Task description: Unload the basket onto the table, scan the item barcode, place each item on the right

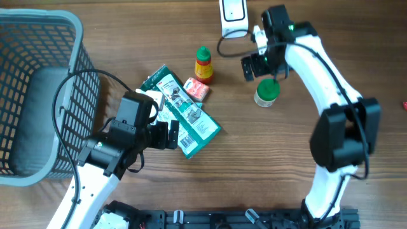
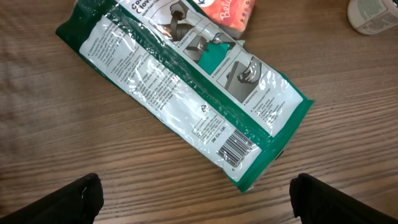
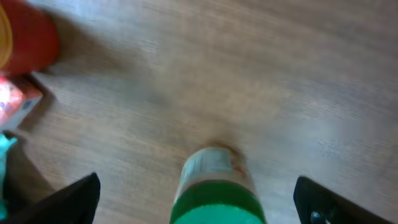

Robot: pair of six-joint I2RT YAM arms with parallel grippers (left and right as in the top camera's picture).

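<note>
While left gripper (image 2: 198,200) and right gripper (image 3: 198,198) gape empty, the crinkly pouch (image 2: 177,93) lies flat.

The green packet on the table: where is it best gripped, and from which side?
Probably the green packet by its free long edge, from above, clear of the barcode. It lies flat, so only a thin rim can be pinched.

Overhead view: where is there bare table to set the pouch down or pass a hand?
Bare table lies between the green pouch, the green-lidded jar and the right arm. Another patch sits between the basket and the red bottle. Crowded where pouch, pink box and bottle cluster.
</note>
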